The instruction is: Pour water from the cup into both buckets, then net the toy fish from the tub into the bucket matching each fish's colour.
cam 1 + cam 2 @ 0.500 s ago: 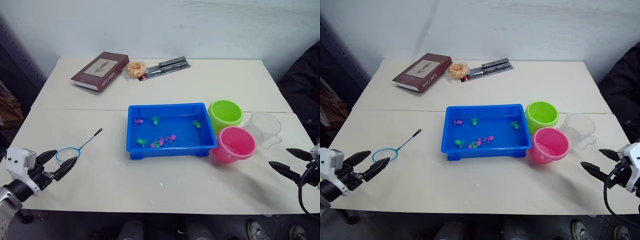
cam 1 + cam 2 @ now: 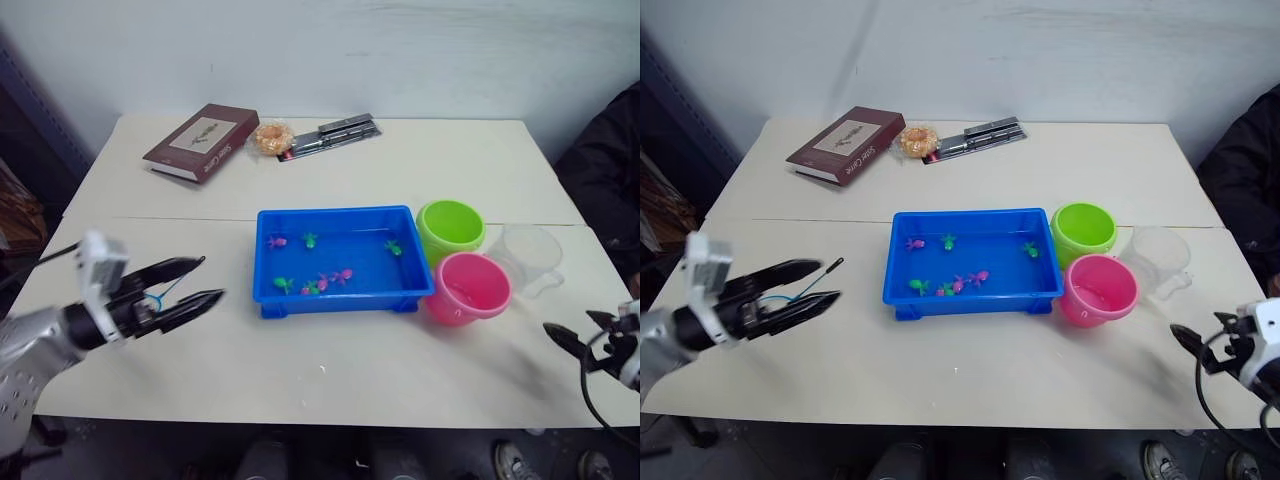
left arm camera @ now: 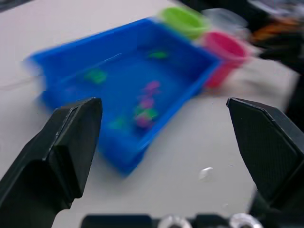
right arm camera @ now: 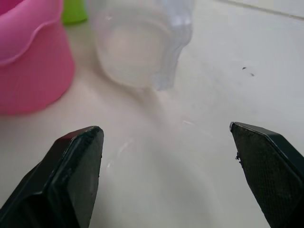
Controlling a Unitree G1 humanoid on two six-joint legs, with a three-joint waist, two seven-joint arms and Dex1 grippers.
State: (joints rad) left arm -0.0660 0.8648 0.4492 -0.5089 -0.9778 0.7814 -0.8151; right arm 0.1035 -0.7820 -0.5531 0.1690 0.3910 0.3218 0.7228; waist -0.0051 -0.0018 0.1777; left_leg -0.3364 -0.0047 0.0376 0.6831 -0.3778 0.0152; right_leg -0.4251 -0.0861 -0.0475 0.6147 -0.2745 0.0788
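1. Two grippers are in play. The left gripper (image 2: 205, 281) has swung in from the near left table corner since half a second ago and now hangs over the small blue net (image 2: 150, 297), its fingers spread apart and holding nothing.
2. The right gripper (image 2: 1187, 338) has drawn back slightly toward the near right edge; its fingers stand open and empty, and its wrist view looks straight at the clear cup (image 4: 140, 40).
3. The cup (image 2: 528, 256) stands on the table (image 2: 330, 370) just right of the pink bucket (image 2: 468, 288), with the green bucket (image 2: 451, 230) behind that one. Both buckets sit close against the blue tub's (image 2: 268, 300) right end.
4. Inside the tub lie the toy fish (image 2: 312, 288), pink and green, none yet moved.
5. Judging from this, nothing is gripped, and the left arm's rise toward the tub suggests the net is not about to be picked up; whether water already lies in the buckets cannot be told.
6. At the far edge rest a book (image 2: 200, 142), a doughnut-like ring (image 2: 271, 137) and a flat pack (image 2: 333, 136).
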